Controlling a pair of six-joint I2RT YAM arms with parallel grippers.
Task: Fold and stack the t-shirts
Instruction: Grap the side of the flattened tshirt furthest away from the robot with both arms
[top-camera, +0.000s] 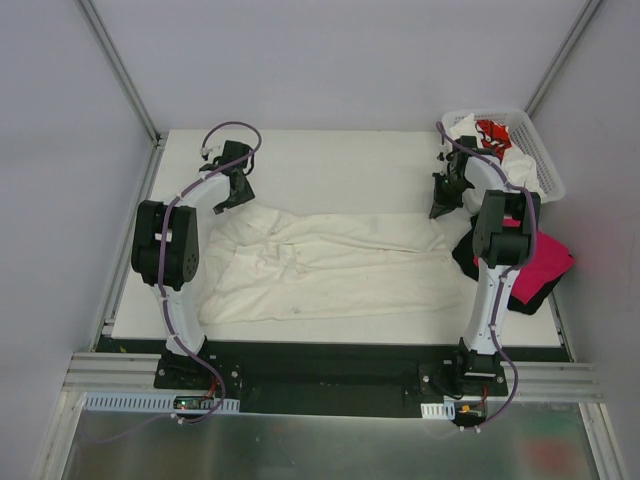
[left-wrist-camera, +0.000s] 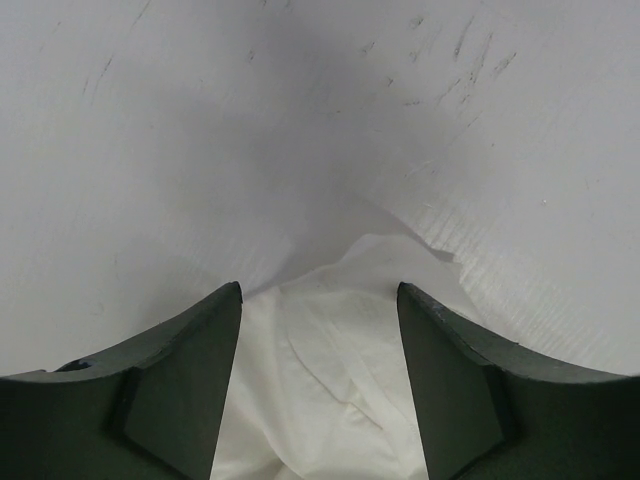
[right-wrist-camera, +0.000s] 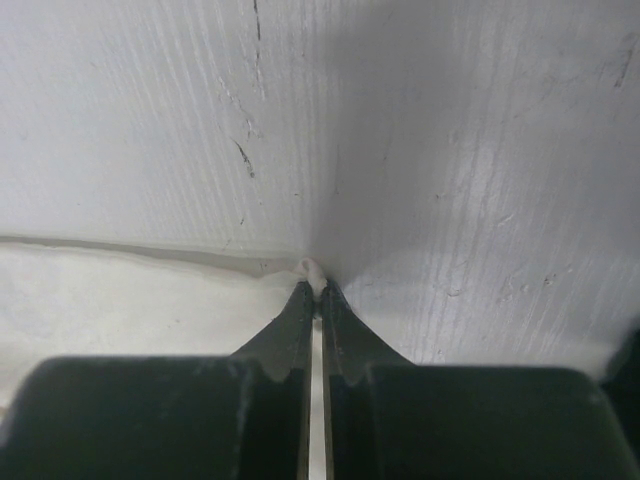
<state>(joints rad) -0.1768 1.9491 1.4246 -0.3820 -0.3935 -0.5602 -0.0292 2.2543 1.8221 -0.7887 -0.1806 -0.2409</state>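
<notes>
Cream shirt is spread, crumpled, across table. Its far-right edge is pinched in the closed right gripper. Left gripper is poised agape over the far-left corner, nothing gripped.

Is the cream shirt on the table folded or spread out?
Spread out, wrinkled: the cream shirt lies wide across the table, without any neat fold.

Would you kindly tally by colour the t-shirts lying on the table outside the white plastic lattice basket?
Cream-white cloth t-shirt, spread out: 1
Magenta-pink cloth t-shirt, bunched: 1
Black cloth t-shirt, mostly hidden: 1
Total: 3
</notes>
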